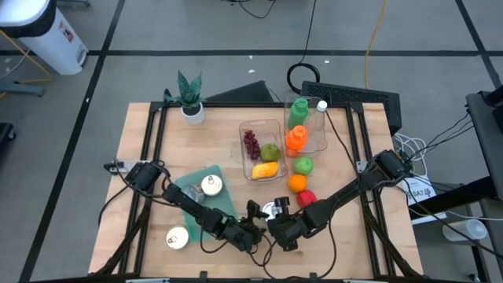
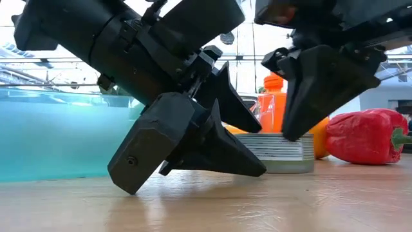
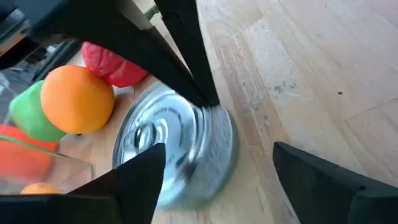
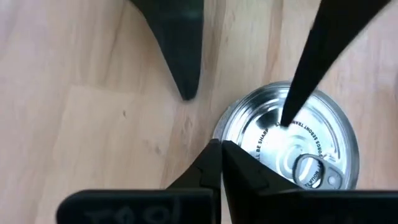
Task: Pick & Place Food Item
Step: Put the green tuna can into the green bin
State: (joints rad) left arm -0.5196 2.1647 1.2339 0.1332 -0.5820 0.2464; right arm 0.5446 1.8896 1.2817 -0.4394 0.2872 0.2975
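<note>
A flat silver can with a ring-pull lid stands on its base on the wooden table near the front edge, between my two grippers. My left gripper comes from the table's left and is open. One finger hangs over the lid and the other stands off the can's side above the table. My right gripper comes from the right, slanting down, shut, its tips at the lid's rim. My left gripper straddles the can's edge; I cannot tell whether either finger touches the can. My right gripper's shut fingertips meet the rim of the can's lid, slanting down from above. Nothing is pinched between them. The can stays flat on the table.
A red pepper, an orange and a green apple lie just beyond the can. Behind them are a clear tray of fruit and bottles. A teal board with a can, another can and a plant are left.
</note>
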